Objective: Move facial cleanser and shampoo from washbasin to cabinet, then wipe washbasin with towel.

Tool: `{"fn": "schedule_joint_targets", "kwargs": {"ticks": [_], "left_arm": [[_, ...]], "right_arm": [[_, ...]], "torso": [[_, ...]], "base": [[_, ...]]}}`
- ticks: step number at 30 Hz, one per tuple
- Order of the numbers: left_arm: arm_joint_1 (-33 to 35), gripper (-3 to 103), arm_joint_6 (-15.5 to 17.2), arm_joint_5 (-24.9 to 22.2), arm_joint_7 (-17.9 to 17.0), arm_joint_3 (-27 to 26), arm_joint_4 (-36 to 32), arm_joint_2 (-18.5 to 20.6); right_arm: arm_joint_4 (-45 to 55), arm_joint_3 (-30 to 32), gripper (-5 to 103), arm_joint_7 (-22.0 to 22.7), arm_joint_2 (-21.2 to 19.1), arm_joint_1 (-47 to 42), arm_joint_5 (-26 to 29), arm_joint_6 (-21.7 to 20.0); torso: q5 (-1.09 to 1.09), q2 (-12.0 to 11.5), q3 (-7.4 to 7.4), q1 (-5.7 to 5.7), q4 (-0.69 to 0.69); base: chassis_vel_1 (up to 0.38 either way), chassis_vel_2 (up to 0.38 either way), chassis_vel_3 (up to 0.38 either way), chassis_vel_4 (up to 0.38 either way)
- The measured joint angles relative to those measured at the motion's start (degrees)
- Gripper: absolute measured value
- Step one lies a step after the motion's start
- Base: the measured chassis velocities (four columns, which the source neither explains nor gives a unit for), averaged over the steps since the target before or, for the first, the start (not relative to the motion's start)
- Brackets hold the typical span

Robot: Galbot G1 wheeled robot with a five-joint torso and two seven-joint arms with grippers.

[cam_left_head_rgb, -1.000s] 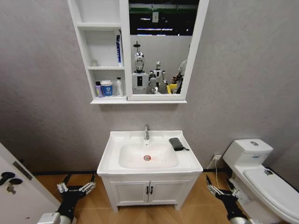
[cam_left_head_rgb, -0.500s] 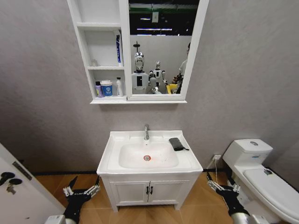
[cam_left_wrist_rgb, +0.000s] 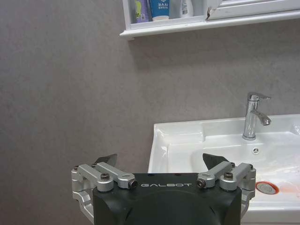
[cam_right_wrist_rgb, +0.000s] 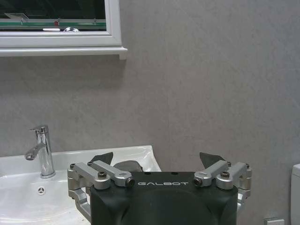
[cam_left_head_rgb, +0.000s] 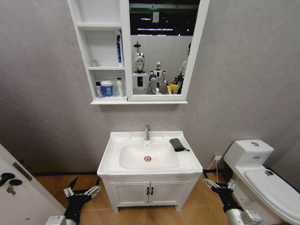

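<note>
The white washbasin [cam_left_head_rgb: 117, 140] stands in the middle with its chrome tap [cam_left_head_rgb: 147, 132]. A dark folded towel [cam_left_head_rgb: 176, 144] lies on its right rim, also seen past my right fingers as the towel [cam_right_wrist_rgb: 127, 165]. Above it hangs the cabinet [cam_left_head_rgb: 101, 47]. Its shelves hold a tube [cam_left_head_rgb: 119, 49], a purple tube [cam_left_head_rgb: 99, 90], a blue jar [cam_left_head_rgb: 107, 88] and a white bottle [cam_left_head_rgb: 120, 87]; which are the facial cleanser and shampoo I cannot tell. My left gripper [cam_left_head_rgb: 82, 191] [cam_left_wrist_rgb: 159, 160] hangs open low beside the basin's left front. My right gripper [cam_left_head_rgb: 216, 184] [cam_right_wrist_rgb: 156, 159] is open, low at its right.
A white toilet [cam_left_head_rgb: 262, 173] stands close to my right arm. A two-door floor cabinet [cam_left_head_rgb: 150, 192] carries the basin. A door with a dark handle [cam_left_head_rgb: 9, 180] is at the lower left. The mirror [cam_left_head_rgb: 161, 47] reflects robots.
My right gripper has risen a little and shifted left toward the basin's right front corner. My left gripper dropped slightly and moved right early on, then held still.
</note>
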Motion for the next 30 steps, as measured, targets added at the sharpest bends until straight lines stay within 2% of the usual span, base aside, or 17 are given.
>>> {"fn": "schedule_joint_targets", "kwargs": {"ticks": [6,8,12,15,18,19,23,30], "left_arm": [[0.0,100,0.0,0.0,0.0,0.0,0.0,0.0],[0.0,100,0.0,0.0,-0.1,0.0,0.0,0.0],[0.0,100,0.1,-0.1,-0.1,0.0,0.0,0.0],[0.0,100,0.1,-0.1,-0.1,0.0,0.0,0.1],[0.0,100,0.1,-0.1,-0.1,0.0,0.0,0.1],[0.0,100,0.1,-0.1,-0.1,0.0,0.0,0.1],[0.0,100,0.1,-0.1,0.0,0.0,0.0,0.1],[0.0,100,0.1,-0.1,0.0,0.0,0.0,0.1]], "right_arm": [[5.9,0.1,100,-0.7,1.2,-4.4,-1.3,0.2],[9.7,0.7,100,-1.3,2.5,-8.8,-4.3,1.7],[15.3,0.5,100,-2.7,4.6,-15.5,-6.9,3.6],[19.2,-0.7,100,-2.7,5.8,-17.1,-8.7,3.7],[21.5,-1.4,100,-1.8,6.0,-16.5,-9.9,2.6],[23.0,-1.8,100,-0.1,5.7,-15.0,-10.5,0.6],[23.7,-2.6,100,2.3,4.8,-12.8,-10.8,-2.2],[23.7,-3.2,100,2.8,4.9,-12.5,-12.7,-2.8]], "torso": [[-0.01,0.0,0.0,0.0,0.0],[-0.01,0.0,0.0,0.0,0.0],[-0.03,0.0,-0.01,-0.01,-0.01],[-0.03,0.0,-0.01,-0.01,-0.01],[-0.03,0.0,0.0,-0.01,0.0],[-0.02,0.0,-0.01,-0.01,0.0],[-0.01,0.0,0.0,0.0,0.01],[-0.01,0.0,0.0,-0.01,0.0]], "base": [[0.0,0.0,0.0,0.0],[0.0,0.0,0.0,0.0],[0.0,0.0,0.0,0.0],[0.0,0.0,0.0,0.0],[0.0,0.0,0.0,0.0],[0.0,0.0,0.0,0.0],[0.0,0.0,0.0,0.0],[0.0,0.0,0.0,0.0]]}}
